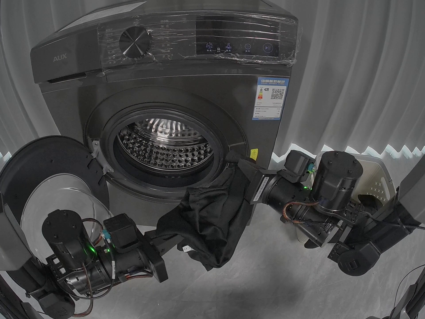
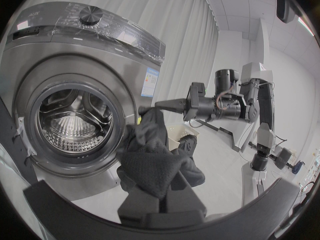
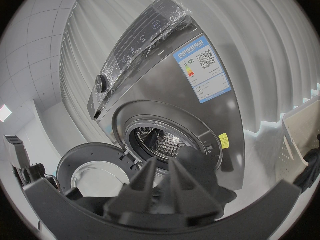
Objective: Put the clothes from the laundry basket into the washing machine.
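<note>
Left gripper (image 1: 170, 239): fingers closed on a lower fold of the black garment (image 1: 208, 213), at 7 o'clock in the head view. The left wrist view confirms cloth bunched over the pinched fingertips.

Right gripper (image 1: 231, 157): fingers shut on the garment's top edge, touching or just off the 3 o'clock rim of the washing machine (image 1: 177, 89) opening.

Garment: strung between the two grippers, draped down the machine's lower front panel at 5 o'clock of the opening. It is outside the drum (image 1: 164, 149). Cannot tell whether its hem reaches the floor (image 1: 274, 284).

Machine: dark grey front-loader at 12 o'clock. The drum is lit, perforated steel. The door (image 1: 48, 187) is swung wide open, at 8 o'clock. Clear plastic film (image 1: 199, 36) is still wrapped over the control panel, and a blue-edged label (image 1: 270, 98) sits on the front at 1 o'clock of the opening.

Laundry basket (image 1: 381, 179): pale, perforated wall, on the floor at 4 o'clock, partly behind the right arm. Some dark cloth (image 3: 311, 167) hangs at its rim.

Surface: smooth grey floor, faintly mottled, soft sheen.

Room: white pleated curtain (image 1: 354, 67) behind and to both sides of the machine, with a bright strip along its hem. The left wrist view shows white walls and a tiled white ceiling (image 2: 240, 4).
</note>
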{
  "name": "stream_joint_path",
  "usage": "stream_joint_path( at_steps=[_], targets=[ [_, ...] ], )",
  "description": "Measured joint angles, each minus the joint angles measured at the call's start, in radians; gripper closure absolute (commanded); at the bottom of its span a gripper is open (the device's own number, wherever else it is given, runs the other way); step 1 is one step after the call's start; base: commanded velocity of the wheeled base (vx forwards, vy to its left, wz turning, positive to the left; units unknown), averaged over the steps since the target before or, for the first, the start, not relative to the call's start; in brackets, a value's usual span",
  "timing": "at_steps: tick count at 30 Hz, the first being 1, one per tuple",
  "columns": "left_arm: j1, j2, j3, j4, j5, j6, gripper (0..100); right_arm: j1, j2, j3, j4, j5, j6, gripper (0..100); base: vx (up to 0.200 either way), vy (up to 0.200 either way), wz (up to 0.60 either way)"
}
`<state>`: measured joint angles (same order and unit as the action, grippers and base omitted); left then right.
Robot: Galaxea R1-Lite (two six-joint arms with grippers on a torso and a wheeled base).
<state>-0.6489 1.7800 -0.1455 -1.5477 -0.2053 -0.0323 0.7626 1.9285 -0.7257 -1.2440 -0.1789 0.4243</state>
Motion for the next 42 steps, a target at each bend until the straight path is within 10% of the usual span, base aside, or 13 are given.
stream_joint_path(
  at_steps=[10, 27, 42],
  targets=[
    [0.000, -0.018, -0.080, 0.001, 0.014, -0.011, 100, 0.006, 0.014, 0.041, 0.003, -0.004, -0.007, 0, 0.000, 0.000, 0.00],
    [0.014, -0.001, -0.212, 0.000, 0.206, -0.031, 100, -0.025, 0.006, 0.189, 0.009, -0.002, -0.100, 0, 0.000, 0.000, 0.00],
    [0.052, -0.005, -0.249, 0.000, 0.219, -0.032, 100, 0.006, -0.001, 0.300, -0.004, 0.074, -0.154, 0, 0.000, 0.000, 0.00]
  ],
)
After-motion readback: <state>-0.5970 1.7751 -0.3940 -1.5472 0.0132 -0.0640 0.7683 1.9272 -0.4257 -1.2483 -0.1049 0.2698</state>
